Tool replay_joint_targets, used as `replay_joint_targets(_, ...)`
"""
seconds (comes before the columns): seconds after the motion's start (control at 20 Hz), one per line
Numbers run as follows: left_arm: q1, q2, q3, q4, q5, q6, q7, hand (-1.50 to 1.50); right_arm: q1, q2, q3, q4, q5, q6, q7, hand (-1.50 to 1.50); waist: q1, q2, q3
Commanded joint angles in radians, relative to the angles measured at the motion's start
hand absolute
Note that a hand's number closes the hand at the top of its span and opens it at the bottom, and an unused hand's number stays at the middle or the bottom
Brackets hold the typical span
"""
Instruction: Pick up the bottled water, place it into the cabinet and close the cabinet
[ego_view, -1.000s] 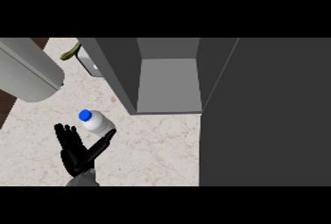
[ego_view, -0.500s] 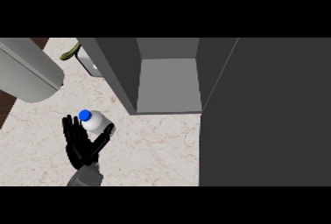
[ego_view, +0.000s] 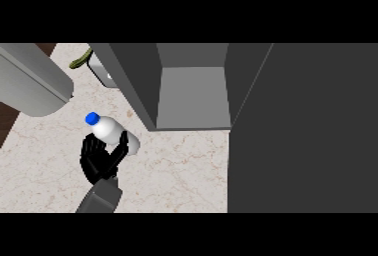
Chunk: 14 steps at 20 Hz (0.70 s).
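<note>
Far up and to the left of the fingers lies a large pale grey rounded body (ego_view: 29, 82) at the counter's edge. Nearer the top, a small green thing (ego_view: 80, 59) shows beside a light grey object (ego_view: 103, 76) that is partly hidden behind the cabinet. The left hand (ego_view: 100, 162) rises from the lower edge on its grey forearm (ego_view: 100, 197), over the marbled counter (ego_view: 177, 172). Its fingers (ego_view: 92, 150) stand at the left of the bottled water (ego_view: 111, 131), and its thumb (ego_view: 120, 146) is curled across the bottle's lower right side, so the hand is clasped round the white body. The bottle tilts, and its blue cap (ego_view: 92, 118) points up and left just past the fingertips. Whether its base touches the counter cannot be told. Up and to the right of the fingers, near but apart from the bottle, stands the grey cabinet (ego_view: 136, 80), open, with its pale inner floor (ego_view: 193, 97) showing. Farther right of the fingers, a broad dark grey panel (ego_view: 310, 130) fills the view's right side.
</note>
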Motion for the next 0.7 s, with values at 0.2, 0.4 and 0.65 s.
replay_joint_targets(0.2,0.009,0.038,-0.115,0.02,-0.107,-0.118,0.012,1.5,0.026,-0.009,-0.03,-0.079,-0.054,0.025,-0.007,-1.5,0.004,-0.004,0.001)
replay_joint_targets(0.4,0.05,0.067,-0.254,-0.001,-0.194,-0.307,0.081,1.5,0.039,-0.015,-0.036,-0.097,-0.073,0.009,-0.007,-1.5,0.006,-0.007,0.001)
replay_joint_targets(0.65,0.05,0.056,-0.303,-0.129,-0.215,-0.294,0.137,1.5,0.008,-0.02,-0.029,-0.12,-0.125,-0.026,0.069,-1.5,0.023,-0.005,0.002)
